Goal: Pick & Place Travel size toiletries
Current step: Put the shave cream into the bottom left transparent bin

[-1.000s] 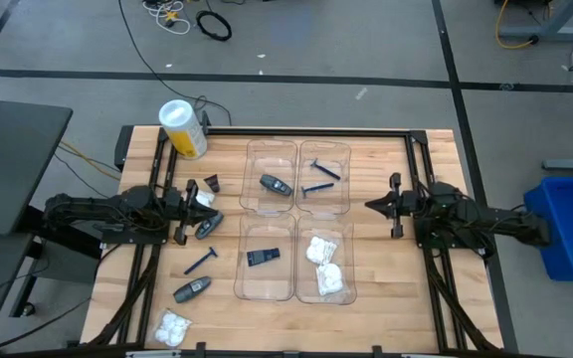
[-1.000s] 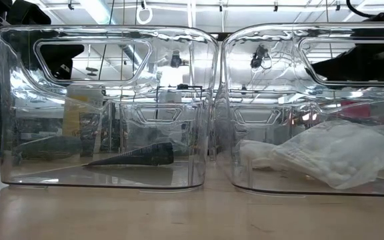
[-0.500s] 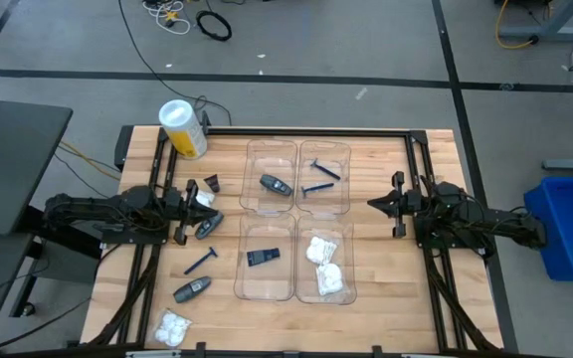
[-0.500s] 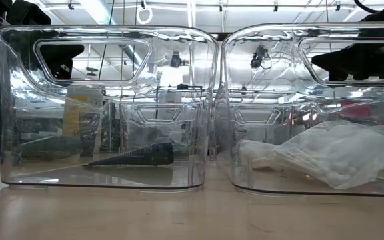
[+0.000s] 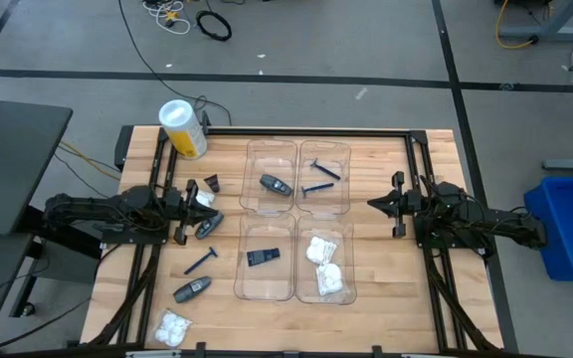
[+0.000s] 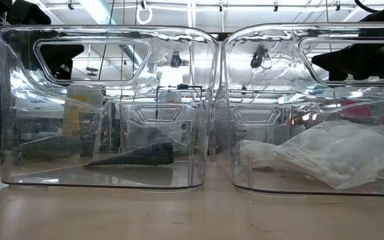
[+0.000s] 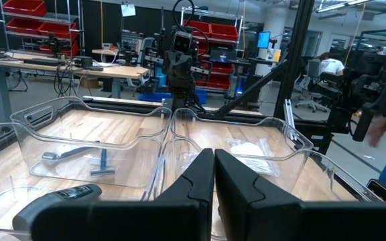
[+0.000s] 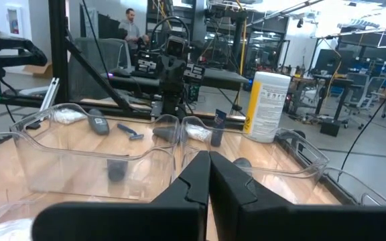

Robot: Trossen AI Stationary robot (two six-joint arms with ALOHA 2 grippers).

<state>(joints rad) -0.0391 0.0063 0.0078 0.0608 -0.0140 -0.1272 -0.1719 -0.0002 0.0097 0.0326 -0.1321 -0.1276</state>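
Four clear trays sit mid-table. The far-left tray holds a dark grey tube (image 5: 276,184), the far-right tray blue razors (image 5: 319,179), the near-left tray a dark cone piece (image 5: 262,257) (image 6: 135,157), the near-right tray white packets (image 5: 323,261) (image 6: 332,160). Lying loose on the wood at the left are a white packet (image 5: 203,197), a cone piece (image 5: 211,183), a tube (image 5: 208,228), a razor (image 5: 202,261), another tube (image 5: 192,289) and a packet (image 5: 174,326). My left gripper (image 5: 193,205) (image 7: 213,157) is shut beside that loose group. My right gripper (image 5: 371,204) (image 8: 208,157) is shut, right of the trays.
The big yellow-and-white cylinder (image 5: 183,129) (image 8: 267,107) lies at the table's far-left corner. A black frame rail (image 5: 306,132) runs along the far edge. Bare wood lies between the trays and my right gripper, and along the near edge.
My right arm has shifted slightly. Its dark shape still shows in the low view behind the upper wall of the right tray, as it did a second ago. The toiletries and the trays stand as before.
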